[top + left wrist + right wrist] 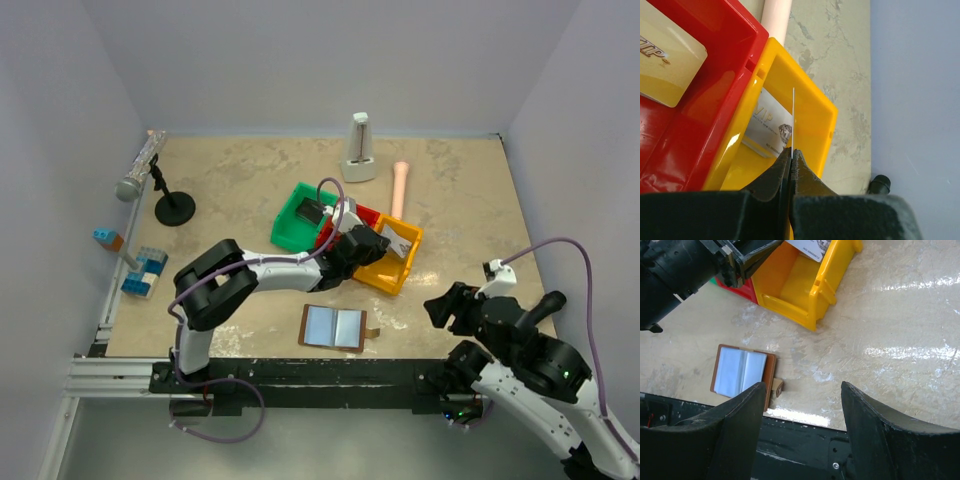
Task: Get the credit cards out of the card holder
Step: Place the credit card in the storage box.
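The card holder [335,326] [742,371] lies open on the table near the front edge, brown outside with pale grey-blue panels and a small brown tab on its right. My left gripper [385,243] [791,150] hangs over the yellow bin [385,280] [825,115], shut on a thin white credit card [793,115] that I see edge-on. Another card [765,127] printed VIP rests inside that bin. A cream card [665,55] lies in the red bin [715,100]. My right gripper [440,305] [802,390] is open and empty, right of the card holder above the front edge.
A green bin [290,225] adjoins the red one. A pink cylinder [400,188] and a white stand [358,150] sit behind the bins. At the left stand a microphone [140,170] and blue blocks [145,272]. Walls close in the table's left, back and right.
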